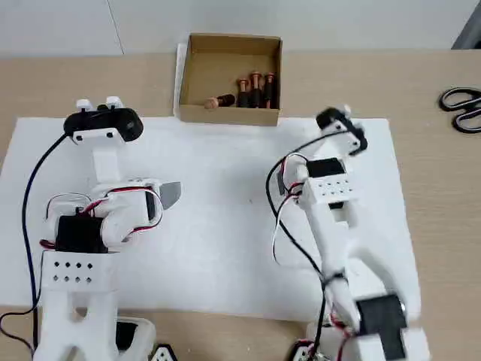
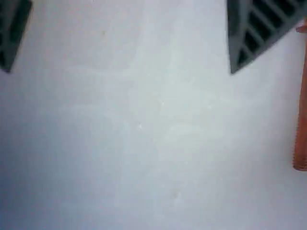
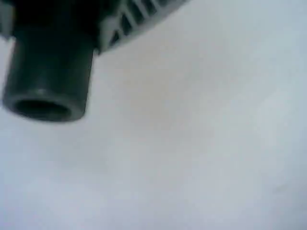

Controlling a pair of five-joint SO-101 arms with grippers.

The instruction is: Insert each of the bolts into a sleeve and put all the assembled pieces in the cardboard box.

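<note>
— What is carrying everything?
— A pale wooden surface, smooth with a fine grain, is carrying it all. Beyond its far edge, pale panels with thin seams are showing. A broad white sheet, matte and faintly creased, is lying over the middle of it. My left arm and right arm are standing at its near side. Both are blocky white plastic with black motors and loops of red, white and black wire.

— And the smaller things?
— An open, square cardboard box, plain brown, is sitting at the sheet's far edge. Inside it the assembled pieces, copper heads over black bodies, are clustering against the near wall, with one lying apart on its side. Black-handled scissors are resting on bare wood at the right edge of the high view, well apart from the box.

— What are your end effectors doing?
— My left end effector is hanging over the sheet, its dark ribbed fingers spread wide. A copper-coloured bolt, threaded at one end, is lying just beside one finger; I cannot tell whether they are touching. My right end effector is pinching a sleeve, a smooth black tube with an open round mouth, above the sheet.
</note>
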